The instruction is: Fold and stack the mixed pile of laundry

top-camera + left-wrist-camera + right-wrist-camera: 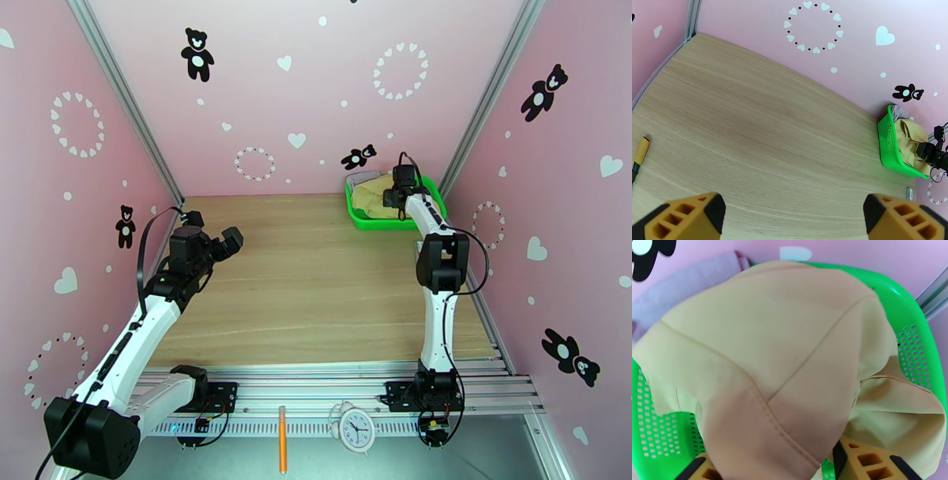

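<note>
Pickup step: right claw (776, 464) down in green basket (917, 319) at counter's (316, 276) far right corner, fingers straddling tan cloth (782, 338); can't tell if clamped. Lilac garment (683, 283) behind it. Left claw (794, 221) wide open, empty. Next: firm pinch, lift clear of rim.

Left tool (794, 215), orange-and-black fingers (683, 221) spread wide above pale wood-grain surface (762, 130), bright green plastic mesh basket (890, 142) far right against pink wall (853, 23), tan-beige cloth (910, 144) heaped inside, pale grey-lilac garment (900, 112) peeking behind it
</note>
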Controlling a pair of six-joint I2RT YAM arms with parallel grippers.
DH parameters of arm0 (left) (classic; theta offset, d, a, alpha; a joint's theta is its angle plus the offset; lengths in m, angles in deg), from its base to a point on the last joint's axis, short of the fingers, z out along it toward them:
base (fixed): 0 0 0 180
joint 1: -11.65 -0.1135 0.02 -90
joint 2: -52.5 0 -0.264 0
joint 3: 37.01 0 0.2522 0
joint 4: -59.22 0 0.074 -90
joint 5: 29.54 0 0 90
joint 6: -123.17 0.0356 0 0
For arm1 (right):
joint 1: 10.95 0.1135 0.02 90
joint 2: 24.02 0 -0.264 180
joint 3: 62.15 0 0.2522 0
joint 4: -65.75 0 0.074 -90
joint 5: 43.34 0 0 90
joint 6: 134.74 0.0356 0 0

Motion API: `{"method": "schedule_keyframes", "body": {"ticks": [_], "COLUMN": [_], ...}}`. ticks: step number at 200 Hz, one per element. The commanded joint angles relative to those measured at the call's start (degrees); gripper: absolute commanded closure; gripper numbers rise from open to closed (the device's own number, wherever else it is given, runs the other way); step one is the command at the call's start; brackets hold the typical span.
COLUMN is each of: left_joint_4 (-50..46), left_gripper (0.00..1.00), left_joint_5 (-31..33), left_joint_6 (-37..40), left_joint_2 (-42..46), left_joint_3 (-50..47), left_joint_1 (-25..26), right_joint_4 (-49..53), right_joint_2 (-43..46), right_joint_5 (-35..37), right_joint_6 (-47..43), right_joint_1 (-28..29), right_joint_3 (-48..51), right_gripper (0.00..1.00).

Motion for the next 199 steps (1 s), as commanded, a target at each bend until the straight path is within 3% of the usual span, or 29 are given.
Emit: {"method": "schedule_keyframes", "body": {"ticks": [1, 60, 118, 142, 161, 199], "left_joint_4": [-1.30, -1.17, -1.27, -1.26, -1.26, -2.15], "left_gripper": [0.01, 0.01, 0.01, 0.01, 0.01, 0.06], "left_joint_5": [-0.17, -0.26, -0.03, 0.07, -0.01, -0.64], "left_joint_6": [0.54, 0.49, 0.49, 0.45, 0.37, 0.49], "left_joint_2": [0.53, 0.61, 0.71, 0.56, 0.72, 2.13], "left_joint_3": [1.16, 0.99, 1.07, 1.07, 1.15, 1.92], "left_joint_1": [0.32, 0.32, 0.31, 0.32, 0.32, 0.32], "right_joint_4": [1.73, 1.56, 0.43, -0.52, -0.93, -1.11], "right_joint_2": [-0.47, -1.15, -1.82, -1.24, -0.17, 6.61], "right_joint_5": [-1.70, -0.56, 0.66, 1.02, 0.85, -3.14], "right_joint_6": [0.91, 1.38, 2.65, 2.60, 2.18, 0.97], "right_joint_1": [-0.22, -0.23, -0.22, -0.24, -0.26, -0.16], "right_joint_3": [-0.96, -0.77, -0.77, -0.76, -0.77, -0.17], "right_gripper": [0.38, 0.37, 0.49, 0.66, 1.00, 1.00]}}
